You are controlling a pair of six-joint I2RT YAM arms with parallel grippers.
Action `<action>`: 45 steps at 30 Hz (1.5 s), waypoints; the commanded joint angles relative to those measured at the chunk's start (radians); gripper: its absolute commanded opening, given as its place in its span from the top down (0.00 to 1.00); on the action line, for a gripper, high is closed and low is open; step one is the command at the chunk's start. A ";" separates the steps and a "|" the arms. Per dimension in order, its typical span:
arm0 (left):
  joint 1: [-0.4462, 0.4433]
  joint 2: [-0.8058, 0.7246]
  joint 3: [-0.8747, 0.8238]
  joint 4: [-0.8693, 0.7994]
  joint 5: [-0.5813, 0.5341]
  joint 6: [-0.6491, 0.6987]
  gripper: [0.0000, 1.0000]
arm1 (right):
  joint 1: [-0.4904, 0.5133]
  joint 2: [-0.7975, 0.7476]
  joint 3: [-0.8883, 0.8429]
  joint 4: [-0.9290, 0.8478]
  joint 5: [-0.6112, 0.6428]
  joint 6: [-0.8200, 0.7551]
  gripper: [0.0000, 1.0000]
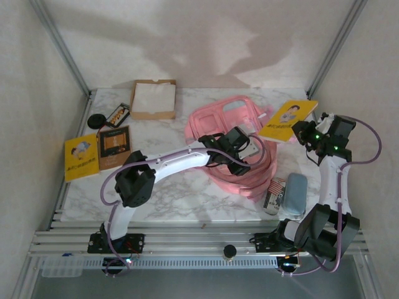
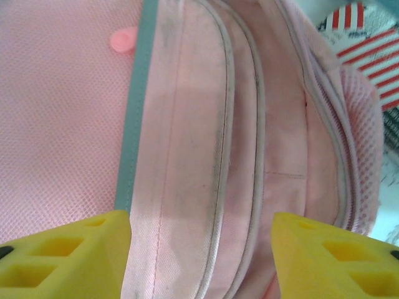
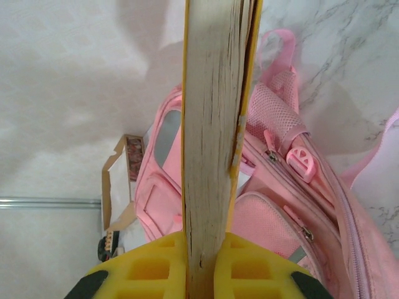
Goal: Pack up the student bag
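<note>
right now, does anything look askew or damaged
Nothing spilled. The bag lies flat with its zipped compartments folded on its near side, and the book gripped in the right fingers has a rough, worn page edge.

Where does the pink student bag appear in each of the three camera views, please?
Top external: the student bag lies centre-right, just left of the yellow book.
Left wrist: the bag spans the picture behind the open left gripper.
Right wrist: the bag is lower right, behind the book clamped in the right gripper.
Shared landmark: the yellow book, in the top and right-wrist views.
</note>
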 commanded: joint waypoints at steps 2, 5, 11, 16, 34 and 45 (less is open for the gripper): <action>-0.012 0.056 0.046 -0.093 0.015 0.089 0.33 | -0.016 -0.006 0.017 0.062 -0.028 -0.001 1.00; -0.014 0.077 0.037 -0.072 0.006 0.094 0.32 | -0.020 -0.003 0.016 0.064 -0.032 0.003 1.00; -0.004 0.118 0.047 0.002 -0.093 0.085 0.32 | -0.020 -0.002 0.007 0.071 -0.033 0.002 1.00; 0.030 0.118 0.044 0.040 -0.099 0.080 0.44 | -0.020 -0.006 0.003 0.068 -0.026 -0.009 1.00; 0.101 0.152 0.055 0.086 -0.028 0.099 0.99 | -0.021 -0.019 0.000 0.057 -0.018 -0.022 1.00; 0.120 0.078 0.050 0.093 -0.084 0.067 1.00 | -0.020 -0.024 0.004 0.035 -0.024 -0.035 1.00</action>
